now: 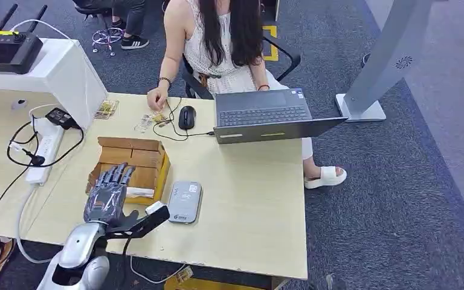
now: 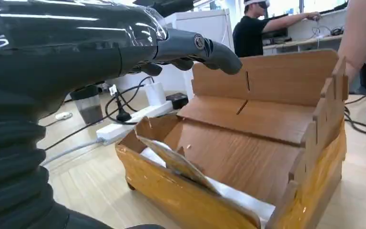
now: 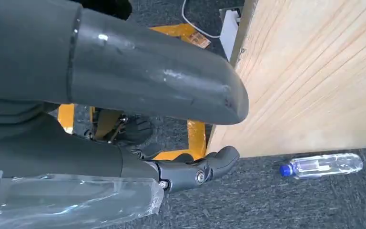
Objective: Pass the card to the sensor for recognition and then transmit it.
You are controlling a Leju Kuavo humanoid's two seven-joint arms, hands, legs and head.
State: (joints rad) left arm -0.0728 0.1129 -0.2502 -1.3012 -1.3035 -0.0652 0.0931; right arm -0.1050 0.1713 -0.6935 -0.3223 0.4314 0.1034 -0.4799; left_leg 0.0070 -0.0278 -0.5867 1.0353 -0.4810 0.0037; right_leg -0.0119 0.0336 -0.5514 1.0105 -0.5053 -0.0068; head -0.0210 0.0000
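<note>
An open laptop (image 1: 266, 116) sits at the far edge of the light wooden desk (image 1: 248, 199), and a person in a white dress (image 1: 220, 42) is seated right behind it with one hand down on the desktop. Just left of the laptop lies a black mouse (image 1: 186, 116) with its cable looping beside it, and well to the laptop's left a white power strip (image 1: 45, 151) stretches out with black cords draped over it. Down on the dark carpet beside the desk edge, a clear plastic bottle with a blue cap (image 3: 321, 165) lies on its side.
</note>
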